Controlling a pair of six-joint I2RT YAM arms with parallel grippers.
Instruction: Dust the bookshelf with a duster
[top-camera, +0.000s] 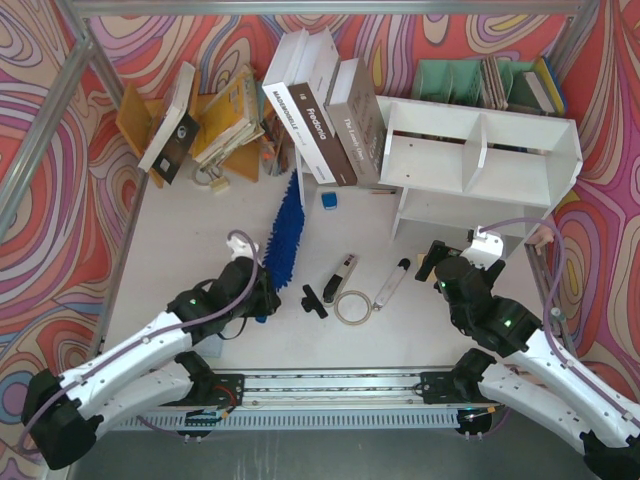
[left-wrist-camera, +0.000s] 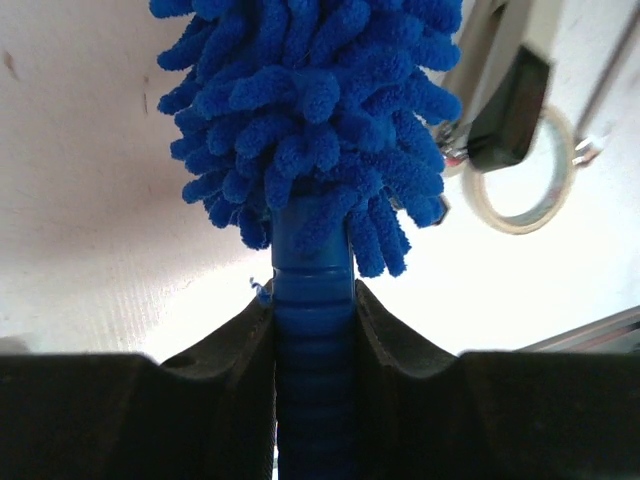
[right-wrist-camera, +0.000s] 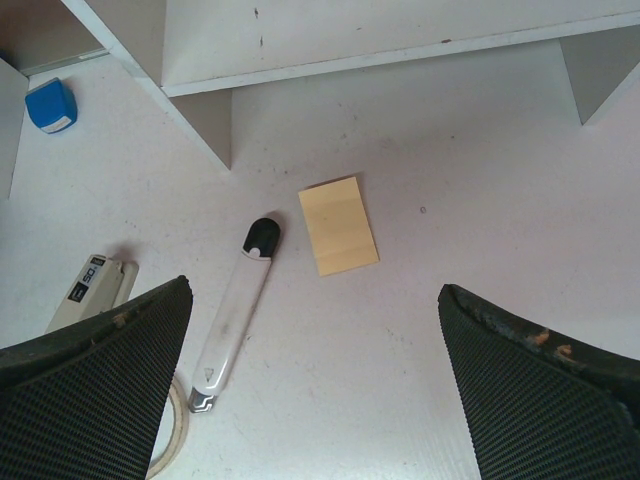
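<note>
Left gripper (left-wrist-camera: 313, 312): was clenched on the duster (left-wrist-camera: 310, 110) by its handle, fluffy head stretched far beyond the fingers.
Right gripper (right-wrist-camera: 315, 300): stood spread, grasping nothing, near the bookshelf (top-camera: 478, 148).

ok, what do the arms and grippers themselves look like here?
Both the left arm and right arm have white link shells, black joint housings and a small green light. A pale lilac cable loops along each. The left gripper and right gripper are black; the right's fingers show a fine mesh texture with orange-brown scuffs near one tip.
</note>
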